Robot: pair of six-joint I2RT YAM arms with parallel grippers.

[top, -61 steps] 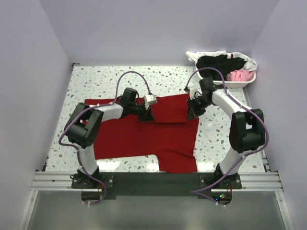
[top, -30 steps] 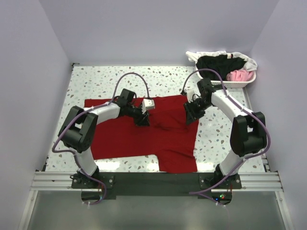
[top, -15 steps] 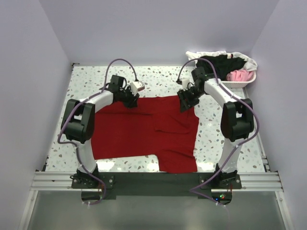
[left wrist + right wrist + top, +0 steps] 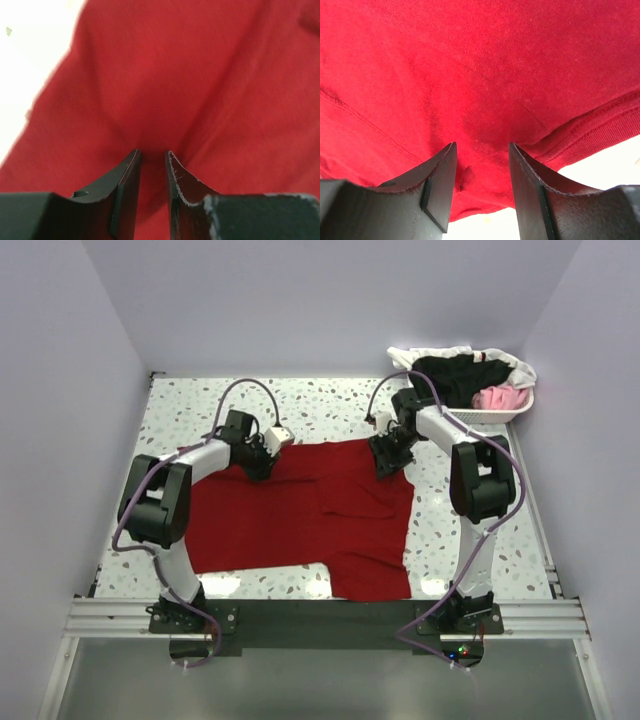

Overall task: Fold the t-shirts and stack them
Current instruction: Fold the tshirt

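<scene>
Dark red t-shirt (image 4: pixel 300 520): lies spread on your table (image 4: pixel 180 410), from near the arm bases to mid-table.
Your left gripper (image 4: pixel 152 154): at the shirt's far left edge, narrow, low over the red cloth, not pinching it.
Your right gripper (image 4: pixel 482 146): at the far right hem, jaws partway apart over a small lump of cloth; you cannot tell whether it grips.
Basket (image 4: pixel 500 412): far right corner, with the black t-shirt (image 4: pixel 455 372), pink t-shirt (image 4: pixel 498 397) and white t-shirt (image 4: pixel 425 355) inside.
</scene>
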